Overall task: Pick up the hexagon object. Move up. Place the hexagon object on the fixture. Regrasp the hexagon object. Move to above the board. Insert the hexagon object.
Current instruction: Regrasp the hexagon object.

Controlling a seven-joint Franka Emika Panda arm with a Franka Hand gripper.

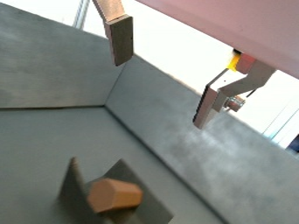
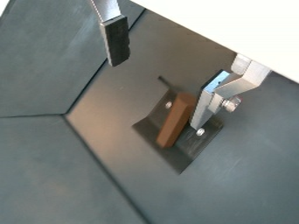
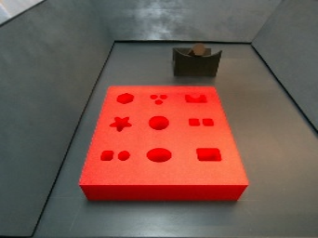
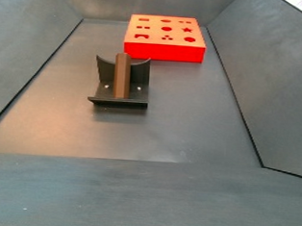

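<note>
In both wrist views the gripper (image 2: 166, 72) hangs high over the grey floor (image 2: 70, 166). Its two fingers (image 2: 114, 39) are wide apart and nothing is between them. The hexagon object (image 2: 176, 120), a small brown peg, rests on the fixture (image 2: 187, 149) below, not touching the fingers. In a side view the peg (image 3: 196, 49) sits in the fixture's notch (image 3: 196, 63), just behind the red board (image 3: 162, 139). The peg seems to lean a little, but it is hard to tell.
</note>
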